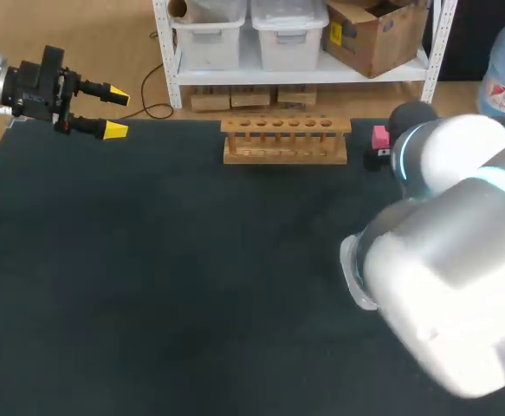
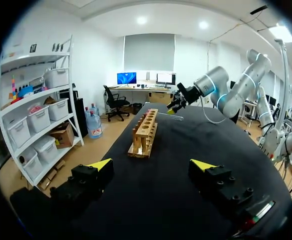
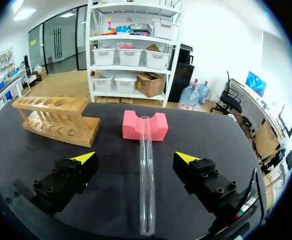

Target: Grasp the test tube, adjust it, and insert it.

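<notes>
The left gripper [image 1: 116,113] hung released at the table's ten o'clock, probably to keep clear. The rack [image 1: 285,139] stood at twelve. Near two, the tube [image 3: 146,175] lay untouched between the right gripper's [image 3: 135,158] spread fingers. One end rested on a pink block [image 3: 144,125], likely for easier pinching.

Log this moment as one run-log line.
left pincer open, empty | right pincer open, straddling test tube | its far end on pink block | rack empty

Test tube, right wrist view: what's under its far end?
A pink foam block; the test tube lies in its notch. Whatever is beneath the block is covered.
</notes>
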### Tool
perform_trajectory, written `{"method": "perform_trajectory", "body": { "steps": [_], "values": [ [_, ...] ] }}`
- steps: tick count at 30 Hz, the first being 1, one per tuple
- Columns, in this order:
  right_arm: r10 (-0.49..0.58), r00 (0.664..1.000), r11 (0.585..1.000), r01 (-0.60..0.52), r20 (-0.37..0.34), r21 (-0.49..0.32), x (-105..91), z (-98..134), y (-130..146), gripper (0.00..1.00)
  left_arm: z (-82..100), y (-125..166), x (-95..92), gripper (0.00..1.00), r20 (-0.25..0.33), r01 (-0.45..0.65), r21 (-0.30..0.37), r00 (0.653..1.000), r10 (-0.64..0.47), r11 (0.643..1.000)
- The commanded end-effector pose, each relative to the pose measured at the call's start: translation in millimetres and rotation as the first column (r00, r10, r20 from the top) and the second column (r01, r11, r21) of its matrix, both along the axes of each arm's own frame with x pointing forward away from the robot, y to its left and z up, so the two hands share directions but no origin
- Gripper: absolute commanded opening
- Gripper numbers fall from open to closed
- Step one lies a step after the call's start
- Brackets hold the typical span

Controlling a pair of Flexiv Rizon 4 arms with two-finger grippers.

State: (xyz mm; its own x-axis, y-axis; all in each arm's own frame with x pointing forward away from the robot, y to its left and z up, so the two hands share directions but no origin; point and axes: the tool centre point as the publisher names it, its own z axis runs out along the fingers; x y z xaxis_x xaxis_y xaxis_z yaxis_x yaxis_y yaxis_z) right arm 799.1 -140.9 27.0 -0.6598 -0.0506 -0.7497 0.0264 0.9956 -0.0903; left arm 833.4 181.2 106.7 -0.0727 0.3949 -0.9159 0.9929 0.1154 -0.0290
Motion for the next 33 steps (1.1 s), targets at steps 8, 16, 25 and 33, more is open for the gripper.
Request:
{"method": "perform_trajectory", "body": {
  "steps": [8, 16, 25, 33],
  "values": [
    [-0.082, 0.996, 0.995, 0.083, 0.021, -0.052, 13.0, -7.5, -5.8, 1.0, -0.3, -0.6, -3.6, 1.0, 0.005, -0.008, 0.0, 1.0, 0.008, 1.0],
    [0.002, 1.0, 1.0, -0.002, 0.006, 0.031, 11.6, -11.8, -11.1, 1.0, -0.3, -0.6, -3.6, 1.0, 0.005, -0.008, 0.0, 1.0, 0.008, 1.0],
    [0.108, 0.994, 0.989, -0.107, -0.007, 0.106, 6.1, -13.6, -19.0, 1.0, -0.3, -0.6, -3.6, 1.0, 0.005, -0.008, 0.0, 1.0, 0.008, 1.0],
    [0.17, 0.985, 0.976, -0.167, -0.008, 0.137, 4.3, -15.3, -19.0, 1.0, -0.3, -0.6, -3.6, 1.0, 0.005, -0.008, 0.0, 1.0, 0.008, 1.0]
  ]
}}
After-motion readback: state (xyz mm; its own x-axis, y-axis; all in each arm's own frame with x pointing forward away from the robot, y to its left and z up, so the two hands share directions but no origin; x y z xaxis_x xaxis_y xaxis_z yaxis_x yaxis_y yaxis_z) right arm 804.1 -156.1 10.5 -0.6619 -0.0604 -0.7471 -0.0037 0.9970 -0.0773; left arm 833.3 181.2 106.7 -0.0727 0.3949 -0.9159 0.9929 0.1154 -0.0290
